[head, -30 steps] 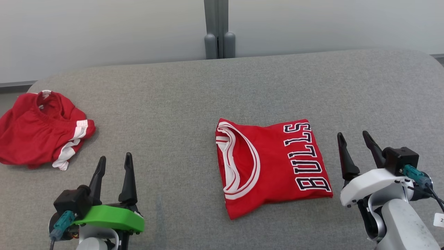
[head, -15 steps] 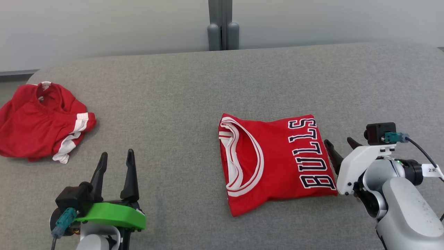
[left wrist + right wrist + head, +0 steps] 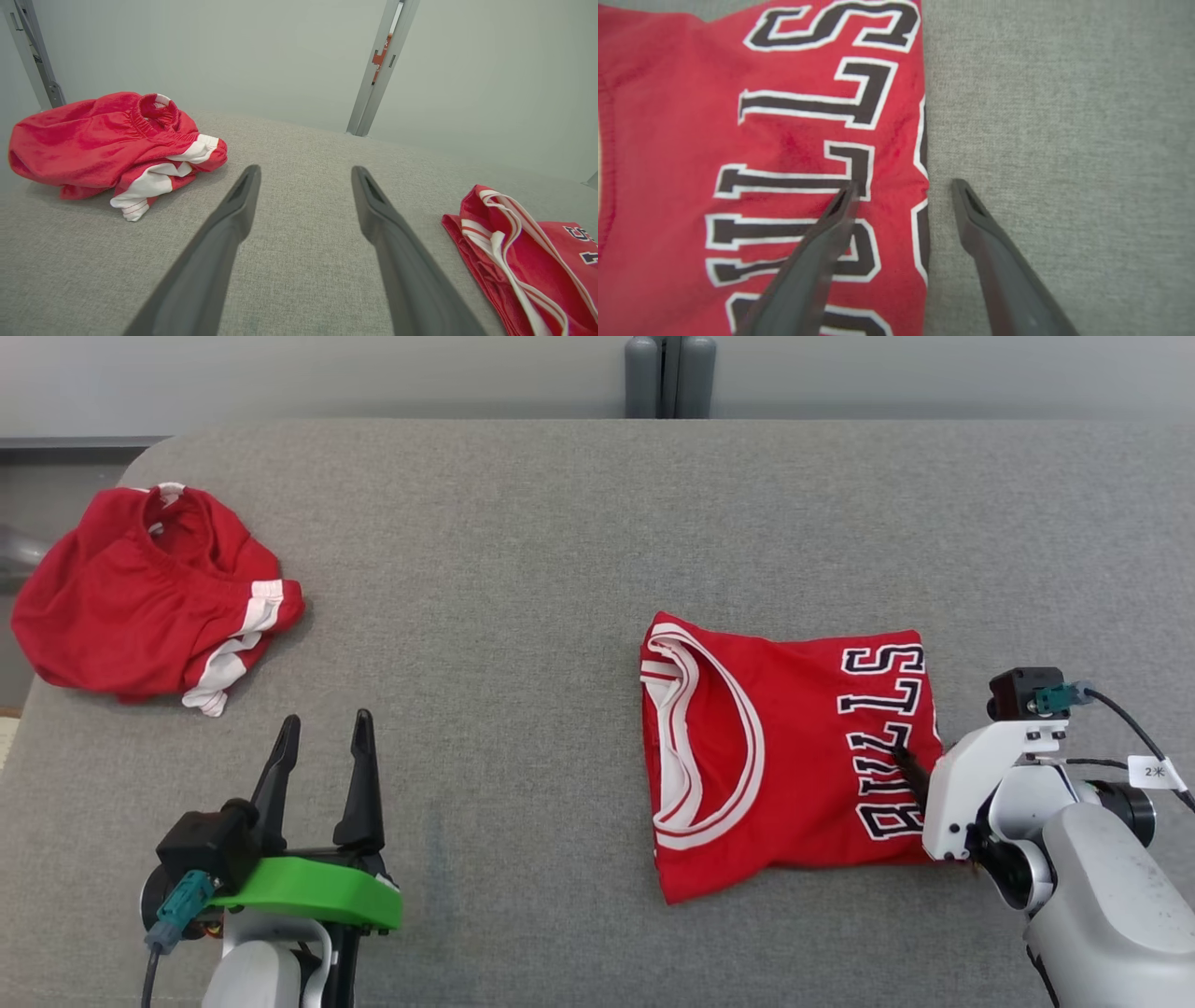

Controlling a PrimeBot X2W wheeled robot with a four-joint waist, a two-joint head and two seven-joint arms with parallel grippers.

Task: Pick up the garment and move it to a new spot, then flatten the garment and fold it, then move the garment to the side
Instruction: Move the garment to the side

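**Nearly there: the jersey is folded, only the shift to the side is left**

Well to the left of my left claw point(image 3: 327, 717), and farther out than it, a pair of red shorts with white trim point(image 3: 140, 597) lies bunched near the corner of the grey padded surface point(image 3: 523, 551). I take them to be no part of this job. My left claw hangs over bare grey cloth, jaws spread wide, with nothing between them.

To the right of that claw, well apart from it, lies the red Bulls jersey point(image 3: 784, 756). It is a compact, roughly square packet, with its collar toward my left claw and the BULLS lettering point(image 3: 808, 107) toward my right. So I judge the pick-up, the flattening and the folding done. What is left is carrying the packet to the side.

My right claw point(image 3: 906, 185) is at the jersey's right-hand edge, jaws wide and holding nothing. One finger point(image 3: 817, 252) is over the lettering and the other over bare surface just beside the edge, so the edge runs between them. Whether the tips touch the cloth I cannot tell.

Nothing blocks the move. To the right of my right claw the surface is bare, while the shorts take up the far left. My one worry is that a pinch on the top layer alone could pull the fold open.
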